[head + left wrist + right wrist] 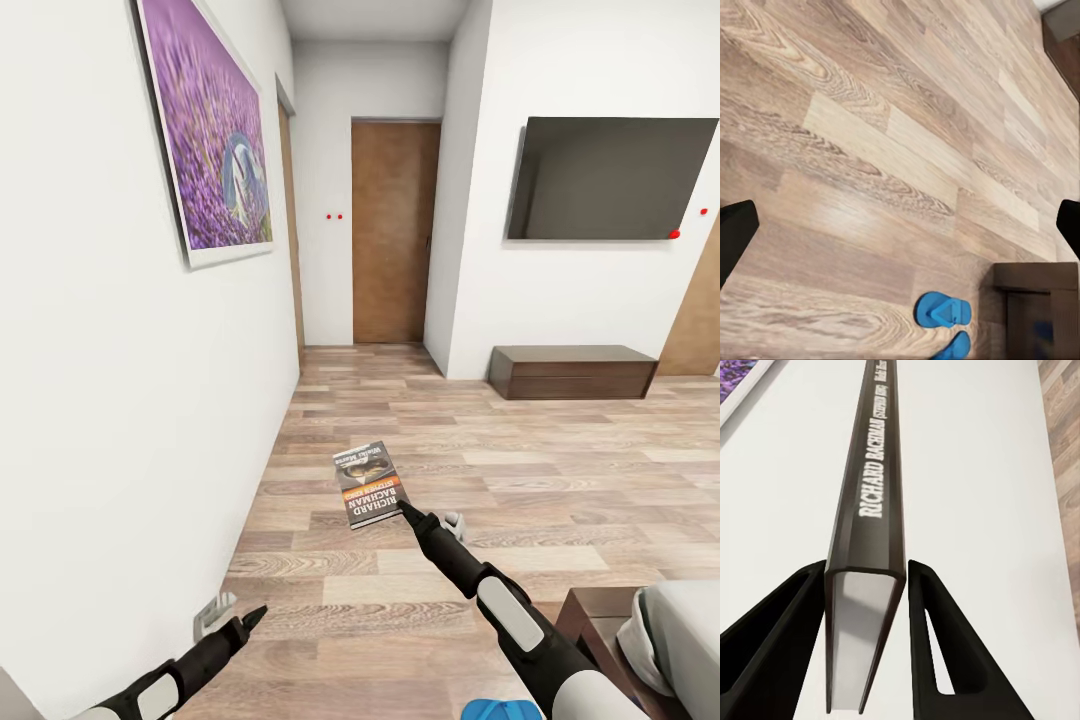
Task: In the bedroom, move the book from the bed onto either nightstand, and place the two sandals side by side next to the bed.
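Note:
The book, dark grey with an orange band, hangs above the wood floor, and my right gripper is shut on its near corner. In the right wrist view the book's spine reads "RICHARD BACHMAN" and runs out from between the black fingers of the right gripper. My left gripper is open and low beside the left wall. The left wrist view looks down past the left gripper at two blue sandals lying close together by the bed's dark frame. The bed's corner and one sandal sit at the lower right. The nightstand is out of view.
A white wall with a purple painting runs close on my left. Ahead are a brown door, a wall-mounted TV and a low dark cabinet. Open plank floor lies between.

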